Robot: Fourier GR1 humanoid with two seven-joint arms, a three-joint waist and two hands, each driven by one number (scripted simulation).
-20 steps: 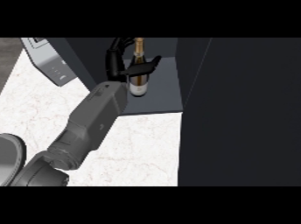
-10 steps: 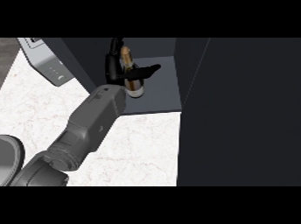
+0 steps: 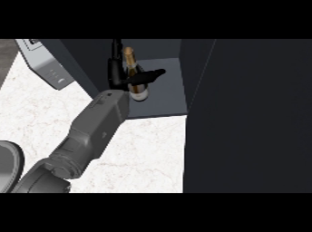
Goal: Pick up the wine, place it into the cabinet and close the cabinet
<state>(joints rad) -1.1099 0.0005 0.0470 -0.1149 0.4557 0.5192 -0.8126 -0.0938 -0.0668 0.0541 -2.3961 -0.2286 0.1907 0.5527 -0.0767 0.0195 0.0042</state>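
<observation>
The wine bottle [image 3: 137,93], dark with a gold neck and a pale label, leans to the left on the floor of the open dark cabinet [image 3: 164,106]. My left hand [image 3: 119,74] reaches into the cabinet from the lower left. Its fingers run up the bottle's left side and its thumb [image 3: 150,75] crosses the bottle's front, but the hand is open. The grey forearm [image 3: 95,127] leaves the bottle's lowest part in view. My right hand shows nowhere.
A tall dark panel [image 3: 259,118], seemingly the cabinet's open door, fills the right side. A grey appliance [image 3: 48,65] stands at the back left on the white marble counter [image 3: 152,154].
Half a second ago the bottle leaned to the left in my hand; now it still leans to the left, about where it was. The thumb still sticks out to the right.
</observation>
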